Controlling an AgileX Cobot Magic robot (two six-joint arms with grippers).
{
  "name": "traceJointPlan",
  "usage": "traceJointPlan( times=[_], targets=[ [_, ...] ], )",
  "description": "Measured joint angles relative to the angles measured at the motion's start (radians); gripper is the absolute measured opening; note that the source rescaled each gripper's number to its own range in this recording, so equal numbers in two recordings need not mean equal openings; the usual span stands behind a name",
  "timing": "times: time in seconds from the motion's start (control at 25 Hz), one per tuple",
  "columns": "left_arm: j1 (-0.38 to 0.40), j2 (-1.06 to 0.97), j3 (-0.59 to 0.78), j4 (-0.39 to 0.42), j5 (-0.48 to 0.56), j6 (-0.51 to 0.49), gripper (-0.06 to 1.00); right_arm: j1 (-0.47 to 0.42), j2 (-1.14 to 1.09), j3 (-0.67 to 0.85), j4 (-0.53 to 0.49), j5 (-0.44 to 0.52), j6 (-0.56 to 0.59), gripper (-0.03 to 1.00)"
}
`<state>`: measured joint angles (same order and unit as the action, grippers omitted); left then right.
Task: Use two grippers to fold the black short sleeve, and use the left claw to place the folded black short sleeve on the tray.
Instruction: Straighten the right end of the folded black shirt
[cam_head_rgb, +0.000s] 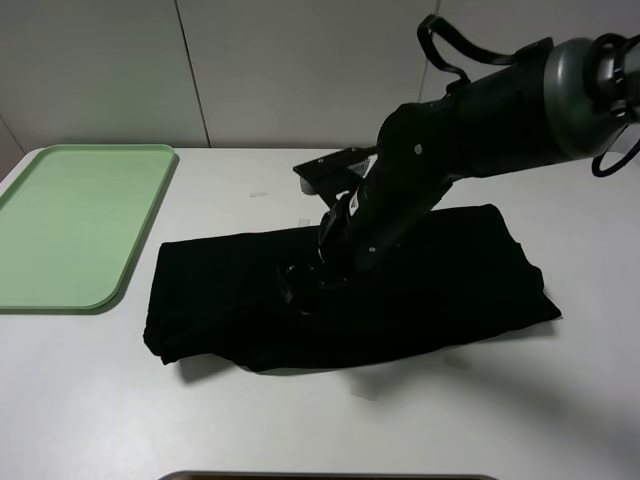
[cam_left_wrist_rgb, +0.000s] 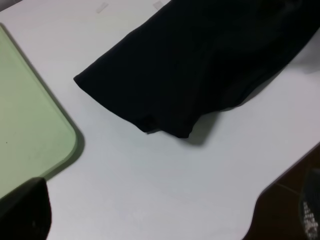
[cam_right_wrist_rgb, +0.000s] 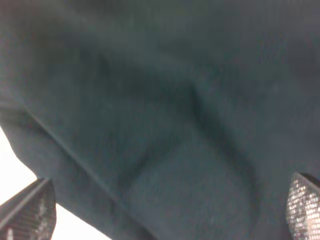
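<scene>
The black short sleeve (cam_head_rgb: 440, 280) lies folded into a long band across the middle of the white table. My right gripper (cam_head_rgb: 295, 285) has reached across the middle and hovers just over the cloth's left half. In the right wrist view the cloth (cam_right_wrist_rgb: 165, 115) fills the frame. The right gripper (cam_right_wrist_rgb: 167, 212) is open there, with nothing between its fingertips (cam_right_wrist_rgb: 30, 215). The left gripper (cam_left_wrist_rgb: 167, 215) is open above bare table, short of the shirt's end (cam_left_wrist_rgb: 200, 65) and beside the tray's corner (cam_left_wrist_rgb: 30, 125). The pale green tray (cam_head_rgb: 70, 220) sits empty at the left. The left claw does not show in the exterior high view.
Small pale tape strips (cam_left_wrist_rgb: 102, 7) lie on the table beyond the shirt. A dark object (cam_head_rgb: 330, 476) shows at the table's front edge. The table's edge (cam_left_wrist_rgb: 280, 200) runs close to the left gripper. A white wall stands behind the table.
</scene>
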<state>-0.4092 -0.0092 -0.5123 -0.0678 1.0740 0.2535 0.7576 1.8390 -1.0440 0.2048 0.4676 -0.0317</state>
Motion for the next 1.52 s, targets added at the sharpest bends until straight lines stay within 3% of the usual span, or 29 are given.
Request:
traceJointPlan(
  times=[0.4, 0.64, 1.2, 1.4, 1.52],
  targets=[
    [0.000, 0.000, 0.000, 0.000, 0.000, 0.000, 0.99, 0.010, 0.080, -0.018, -0.047, -0.178, 0.021, 1.00],
    [0.000, 0.000, 0.000, 0.000, 0.000, 0.000, 0.99, 0.059, 0.109, -0.018, -0.049, -0.223, 0.032, 1.00],
    [0.000, 0.000, 0.000, 0.000, 0.000, 0.000, 0.98, 0.177, 0.114, 0.033, 0.038, -0.124, -0.007, 1.00],
    [0.000, 0.000, 0.000, 0.000, 0.000, 0.000, 0.98, 0.178, 0.109, 0.036, 0.112, -0.088, -0.077, 1.00],
    [0.000, 0.000, 0.000, 0.000, 0.000, 0.000, 0.98, 0.131, 0.069, 0.038, 0.177, -0.061, -0.107, 1.00]
  ],
)
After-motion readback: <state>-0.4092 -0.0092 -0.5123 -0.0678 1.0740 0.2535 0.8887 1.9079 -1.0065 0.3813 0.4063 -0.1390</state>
